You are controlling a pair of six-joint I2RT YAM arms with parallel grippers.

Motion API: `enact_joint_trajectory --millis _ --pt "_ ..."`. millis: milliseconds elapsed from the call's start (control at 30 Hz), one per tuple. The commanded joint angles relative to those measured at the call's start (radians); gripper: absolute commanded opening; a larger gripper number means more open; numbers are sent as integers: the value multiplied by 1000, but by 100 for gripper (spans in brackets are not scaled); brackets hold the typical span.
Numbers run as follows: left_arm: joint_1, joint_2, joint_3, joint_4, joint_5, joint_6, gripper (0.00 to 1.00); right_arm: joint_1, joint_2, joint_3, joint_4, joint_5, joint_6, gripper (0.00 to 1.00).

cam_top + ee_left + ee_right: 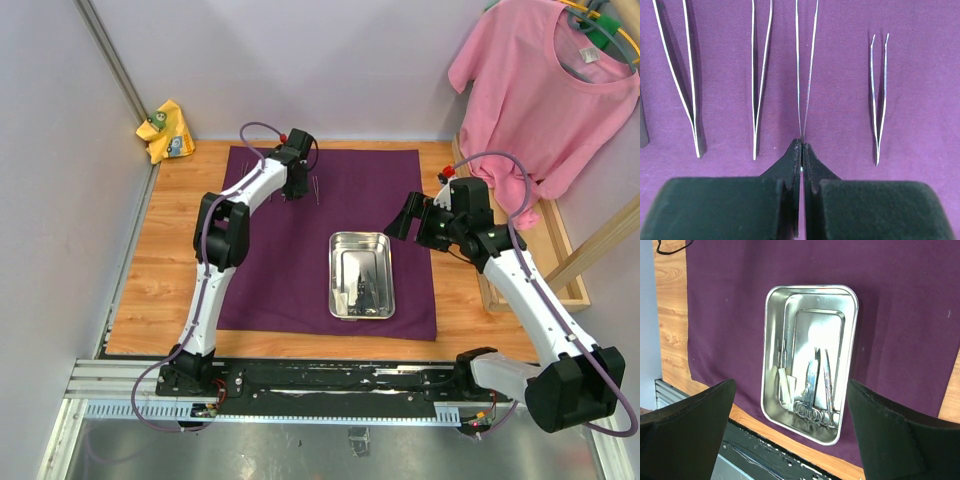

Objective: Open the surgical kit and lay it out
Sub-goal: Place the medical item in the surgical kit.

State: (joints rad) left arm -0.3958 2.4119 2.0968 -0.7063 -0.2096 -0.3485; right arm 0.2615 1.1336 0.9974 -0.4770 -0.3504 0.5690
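Left claw pinches slim forceps; right claw wide open; tray shiny steel.

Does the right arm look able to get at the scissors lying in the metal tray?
Probably yes. The right gripper hovers near the tray with its jaws wide open. Nothing covers the scissors, and the left gripper is far off at the back of the cloth, shut on forceps.

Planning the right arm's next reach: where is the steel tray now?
In the top view, the steel tray sits on the purple cloth, right of centre, close to the right gripper.
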Motion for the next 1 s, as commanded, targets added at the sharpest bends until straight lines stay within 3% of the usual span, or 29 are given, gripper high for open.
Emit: enact_joint_trajectory --millis 0,500,967 --pt "-2 22 37 -4 -6 22 1 -13 2 0 -2 -15 -14 94" --pt "-3 41 35 -2 18 36 3 -13 -1 -12 7 -27 -6 94" --pt "-2 32 31 -3 -8 62 20 -13 15 -17 22 -45 -7 95"
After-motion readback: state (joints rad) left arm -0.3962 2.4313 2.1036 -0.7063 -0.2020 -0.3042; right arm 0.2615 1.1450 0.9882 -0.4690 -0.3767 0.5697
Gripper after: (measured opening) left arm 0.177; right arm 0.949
